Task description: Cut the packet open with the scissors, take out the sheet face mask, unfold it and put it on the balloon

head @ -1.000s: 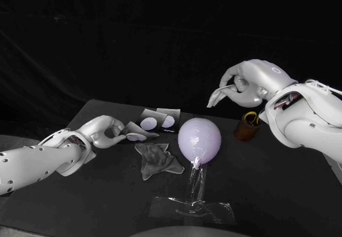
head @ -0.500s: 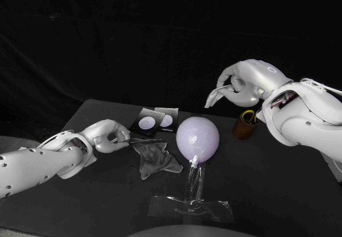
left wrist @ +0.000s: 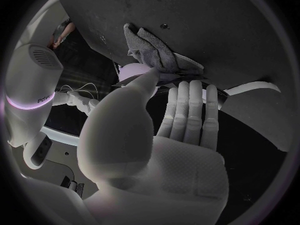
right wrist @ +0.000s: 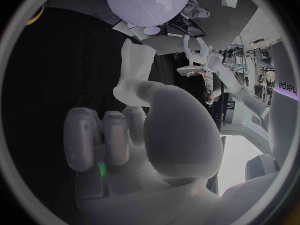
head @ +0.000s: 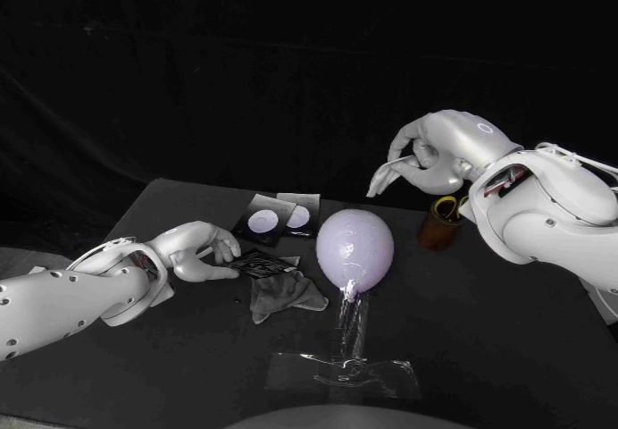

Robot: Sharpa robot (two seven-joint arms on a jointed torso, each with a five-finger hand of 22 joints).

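The crumpled grey cloth lies on the black table (head: 154, 357), between the left hand (head: 196, 253) and the pale purple balloon (head: 355, 250). The left hand is nearer and pinches the dark shiny packet (head: 264, 264). The right hand (head: 419, 165) hangs high, curled on nothing.

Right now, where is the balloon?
Head view: the balloon stands mid-table on a clear stand, between the crumpled cloth and the brown cup.
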